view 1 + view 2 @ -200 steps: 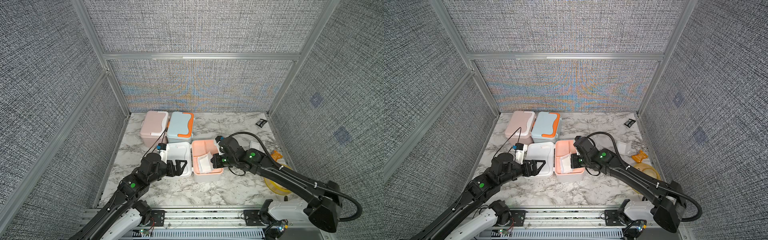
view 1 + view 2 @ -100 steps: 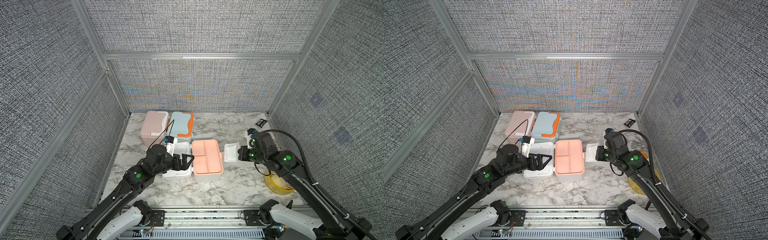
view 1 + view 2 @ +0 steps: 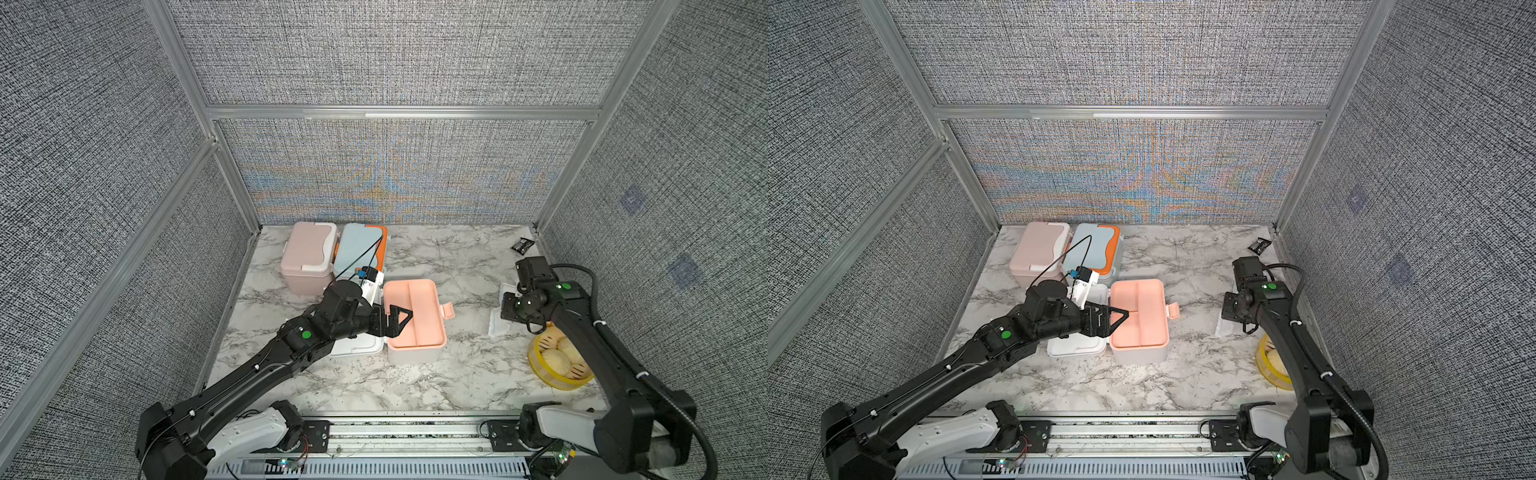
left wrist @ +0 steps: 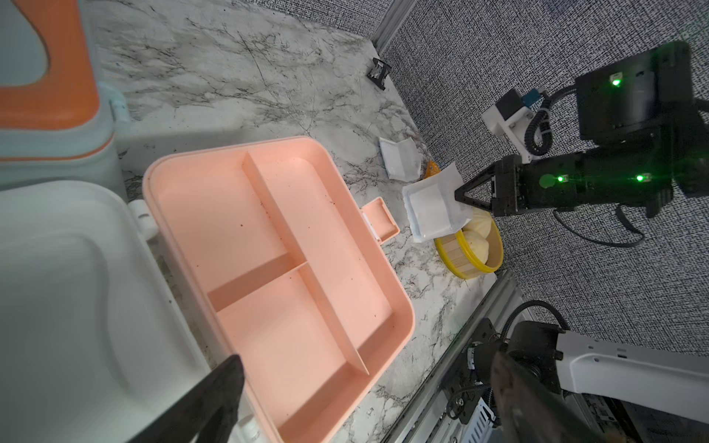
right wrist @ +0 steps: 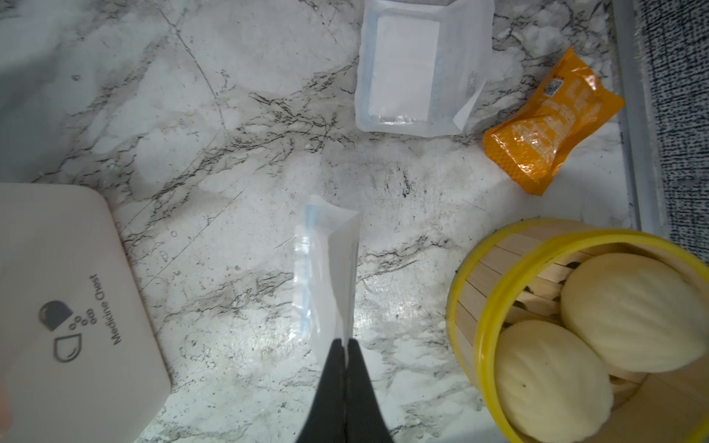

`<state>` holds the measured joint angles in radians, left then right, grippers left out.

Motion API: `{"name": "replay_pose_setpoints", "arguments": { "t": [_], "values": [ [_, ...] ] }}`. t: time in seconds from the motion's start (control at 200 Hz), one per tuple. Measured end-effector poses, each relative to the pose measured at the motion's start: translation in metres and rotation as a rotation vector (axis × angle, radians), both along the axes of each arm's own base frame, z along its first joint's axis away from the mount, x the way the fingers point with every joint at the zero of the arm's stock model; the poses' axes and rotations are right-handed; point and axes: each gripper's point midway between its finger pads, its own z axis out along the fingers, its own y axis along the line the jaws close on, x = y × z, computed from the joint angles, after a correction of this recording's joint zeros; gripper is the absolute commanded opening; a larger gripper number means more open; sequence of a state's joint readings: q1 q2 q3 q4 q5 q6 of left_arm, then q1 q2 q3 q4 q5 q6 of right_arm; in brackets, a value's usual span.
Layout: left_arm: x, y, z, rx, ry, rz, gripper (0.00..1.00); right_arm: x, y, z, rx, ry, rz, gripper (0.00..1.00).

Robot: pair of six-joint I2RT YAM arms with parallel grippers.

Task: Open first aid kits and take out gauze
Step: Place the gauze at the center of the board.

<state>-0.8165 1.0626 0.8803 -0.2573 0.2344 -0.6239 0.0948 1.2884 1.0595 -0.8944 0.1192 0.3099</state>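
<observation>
Peach kit (image 3: 419, 328) open, bare. My right jaws pinch gauze (image 5: 330, 268) — second gauze (image 5: 414, 69) lies near. Left jaws wide, empty. Pink kit (image 3: 309, 253), blue kit (image 3: 357, 249) shut — left to do.

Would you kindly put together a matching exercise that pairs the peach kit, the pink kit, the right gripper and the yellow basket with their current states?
Things:
1. peach kit
2. pink kit
3. right gripper
4. yellow basket

States:
A. holds pale buns
B. lid shut
C. clamped on a gauze pad
D. lid open, tray empty

Pairs: 1-D; 2-B; 3-C; 4-A.
</observation>
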Motion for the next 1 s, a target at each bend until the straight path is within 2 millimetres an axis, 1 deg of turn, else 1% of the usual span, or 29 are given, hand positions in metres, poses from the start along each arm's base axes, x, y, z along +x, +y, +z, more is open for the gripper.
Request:
{"name": "replay_pose_setpoints", "arguments": {
  "t": [0.07, 0.15, 0.27, 0.35, 0.49, 0.575, 0.7, 0.826, 1.001],
  "values": [
    [0.001, -0.001, -0.003, 0.007, 0.002, -0.003, 1.00, 0.007, -0.011, -0.013, -0.020, 0.045, -0.026, 0.00],
    [0.002, -0.003, -0.003, 0.006, -0.007, -0.007, 1.00, 0.010, -0.021, -0.026, -0.046, 0.096, -0.047, 0.00],
    [0.003, -0.005, -0.004, 0.009, -0.014, -0.012, 1.00, 0.017, -0.025, -0.041, -0.070, 0.150, -0.043, 0.00],
    [0.004, -0.006, -0.006, 0.014, -0.013, -0.014, 1.00, 0.020, -0.030, -0.052, -0.097, 0.190, -0.048, 0.00],
    [0.006, -0.009, -0.012, 0.027, -0.005, -0.018, 1.00, 0.025, -0.042, -0.065, -0.168, 0.244, -0.050, 0.00],
    [0.007, -0.009, -0.013, 0.030, -0.004, -0.019, 1.00, 0.024, -0.047, -0.068, -0.199, 0.264, -0.048, 0.00],
    [0.007, -0.010, -0.010, 0.026, -0.010, -0.021, 1.00, 0.025, -0.054, -0.068, -0.241, 0.274, -0.053, 0.00],
    [0.007, -0.010, -0.007, 0.024, -0.015, -0.022, 1.00, 0.025, -0.062, -0.072, -0.269, 0.301, -0.060, 0.00],
    [0.007, -0.010, -0.008, 0.030, -0.010, -0.021, 1.00, 0.022, -0.065, -0.078, -0.281, 0.333, -0.059, 0.00]
  ]
}}
